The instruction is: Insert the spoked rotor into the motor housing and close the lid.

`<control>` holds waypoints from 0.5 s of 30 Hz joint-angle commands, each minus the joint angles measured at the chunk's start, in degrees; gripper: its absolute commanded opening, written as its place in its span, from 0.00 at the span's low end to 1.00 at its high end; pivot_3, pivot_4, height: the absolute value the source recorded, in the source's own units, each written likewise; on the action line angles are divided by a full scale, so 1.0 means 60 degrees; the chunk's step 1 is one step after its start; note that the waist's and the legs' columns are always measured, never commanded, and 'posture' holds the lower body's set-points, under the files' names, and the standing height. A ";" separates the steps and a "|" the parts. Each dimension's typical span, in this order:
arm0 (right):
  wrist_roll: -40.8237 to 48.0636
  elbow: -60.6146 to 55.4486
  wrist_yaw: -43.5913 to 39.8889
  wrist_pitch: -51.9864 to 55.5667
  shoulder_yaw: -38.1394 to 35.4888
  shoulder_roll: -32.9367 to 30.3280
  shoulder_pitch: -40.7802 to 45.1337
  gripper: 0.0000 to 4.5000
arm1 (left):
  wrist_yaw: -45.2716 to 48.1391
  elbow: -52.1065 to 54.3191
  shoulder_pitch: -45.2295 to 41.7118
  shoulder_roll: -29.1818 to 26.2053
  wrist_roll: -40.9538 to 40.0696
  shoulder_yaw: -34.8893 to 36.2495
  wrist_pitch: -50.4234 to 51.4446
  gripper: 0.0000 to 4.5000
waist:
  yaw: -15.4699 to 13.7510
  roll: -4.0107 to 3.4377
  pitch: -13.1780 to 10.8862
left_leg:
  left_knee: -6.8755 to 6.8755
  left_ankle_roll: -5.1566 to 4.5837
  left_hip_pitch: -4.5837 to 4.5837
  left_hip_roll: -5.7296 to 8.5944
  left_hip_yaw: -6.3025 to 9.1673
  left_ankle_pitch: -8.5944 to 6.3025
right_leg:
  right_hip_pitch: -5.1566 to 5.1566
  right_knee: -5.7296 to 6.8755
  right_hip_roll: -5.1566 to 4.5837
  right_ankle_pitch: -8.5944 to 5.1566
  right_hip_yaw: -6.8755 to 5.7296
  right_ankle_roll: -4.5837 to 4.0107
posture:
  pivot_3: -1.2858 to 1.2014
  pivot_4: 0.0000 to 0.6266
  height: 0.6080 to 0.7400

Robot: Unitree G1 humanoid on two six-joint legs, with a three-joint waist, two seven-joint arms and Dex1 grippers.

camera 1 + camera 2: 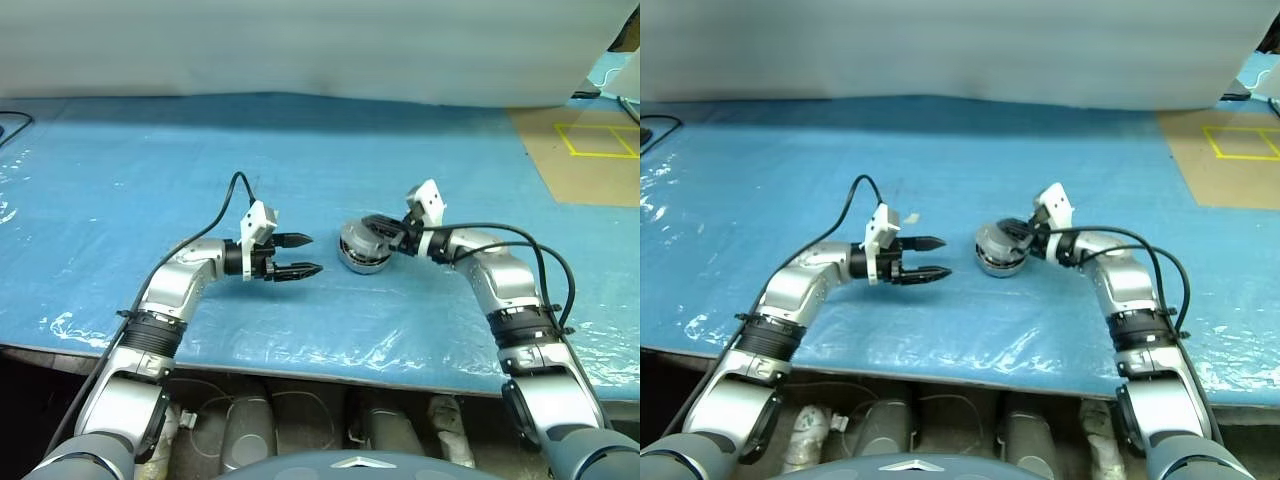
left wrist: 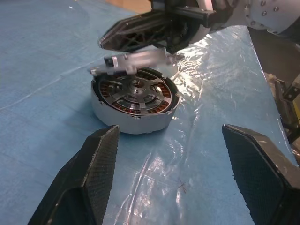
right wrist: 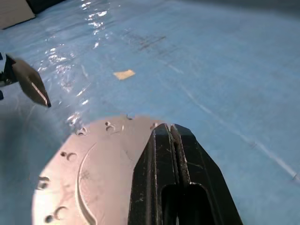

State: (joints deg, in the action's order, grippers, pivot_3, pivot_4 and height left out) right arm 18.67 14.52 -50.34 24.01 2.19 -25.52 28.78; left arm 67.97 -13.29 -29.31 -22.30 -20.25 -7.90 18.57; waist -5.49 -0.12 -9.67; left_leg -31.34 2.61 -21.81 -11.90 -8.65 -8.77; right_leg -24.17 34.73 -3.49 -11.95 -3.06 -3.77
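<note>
- While I held the left gripper off to the housing's left, its jaws were spread wide and empty, aimed level at the motor housing.
- The housing sat on the blue sheet between the arms, open face up and axis vertical, with the spoked rotor seated inside the windings.
- Step in hand, as I read it: closing.
- The right gripper was clamped on the lid, tilted above the housing's far rim.
- Next move needed the lid levelled, centred and lowered.
</note>
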 commanded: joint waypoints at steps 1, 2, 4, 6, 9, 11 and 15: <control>0.0158 -0.0962 -0.0033 0.0248 0.0092 0.0058 -0.0442 0.00 | 0.0044 0.0213 -0.0125 -0.0072 -0.0113 0.0130 -0.0063 0.82 | 0.0003 0.0000 0.0000 | 0.0000 0.0000 0.0004 -0.0001 -0.0001 0.0000 | 0.0003 0.0000 0.0000 0.0001 0.0000 0.0002 | 0.52 0.24 1.00; 0.0082 -0.1028 0.0016 0.0244 0.0166 0.0089 -0.0547 0.00 | 0.0059 0.0155 -0.0152 -0.0076 -0.0094 0.0124 -0.0092 0.82 | 0.0007 0.0000 0.0000 | 0.0001 0.0000 0.0011 -0.0003 -0.0001 0.0000 | 0.0008 0.0001 0.0003 0.0001 0.0001 0.0002 | 0.52 0.24 1.00; -0.0085 -0.0875 0.0212 0.0229 0.0257 0.0221 -0.0698 0.00 | 0.0069 0.0092 -0.0246 -0.0056 -0.0077 0.0105 -0.0090 0.82 | 0.0024 0.0001 0.0001 | 0.0005 0.0000 0.0018 -0.0005 0.0000 0.0000 | 0.0010 0.0000 0.0007 0.0000 0.0002 0.0002 | 0.52 0.24 1.00; -0.0431 -0.0623 0.0386 0.0001 0.0439 0.0261 -0.0861 0.00 | 0.0090 0.0029 -0.0331 -0.0022 -0.0057 0.0069 -0.0097 0.82 | 0.0021 0.0001 0.0001 | 0.0006 0.0001 0.0018 -0.0006 -0.0001 0.0001 | 0.0010 0.0000 0.0008 0.0000 0.0002 0.0001 | 0.52 0.24 1.00; -0.0769 -0.0600 0.0495 -0.0251 0.0670 0.0177 -0.1179 0.00 | 0.0142 -0.0043 -0.0394 0.0016 -0.0055 0.0029 -0.0104 0.82 | 0.0015 0.0006 0.0004 | 0.0006 0.0001 0.0025 -0.0003 -0.0001 0.0001 | 0.0021 -0.0004 0.0006 0.0000 0.0003 0.0001 | 0.52 0.24 1.00; -0.0742 -0.1056 0.0393 -0.0235 0.0758 0.0066 -0.1502 0.00 | 0.0177 -0.0051 -0.0407 0.0018 -0.0059 0.0016 -0.0091 0.82 | 0.0009 0.0007 0.0005 | 0.0013 0.0001 0.0053 -0.0001 -0.0001 0.0000 | 0.0051 -0.0011 0.0004 -0.0002 0.0004 0.0003 | 0.52 0.24 1.00; 0.0037 -0.2354 0.0589 0.0346 0.0130 0.0124 -0.1682 0.00 | 0.0250 0.0004 -0.0371 -0.0010 -0.0111 0.0047 -0.0074 0.82 | 0.0015 0.0008 0.0005 | 0.0036 0.0001 0.0126 -0.0001 0.0000 -0.0002 | 0.0125 -0.0036 0.0005 -0.0048 0.0004 0.0080 | 0.52 0.24 1.00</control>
State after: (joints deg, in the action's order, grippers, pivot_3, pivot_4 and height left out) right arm 17.22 2.88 -47.43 22.84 3.58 -24.80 19.44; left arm 68.68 -14.70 -31.10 -22.17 -20.16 -7.97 18.56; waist -5.40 -0.07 -9.64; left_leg -31.12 2.62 -21.03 -11.90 -8.65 -8.78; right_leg -23.40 34.50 -3.46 -12.24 -3.03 -3.28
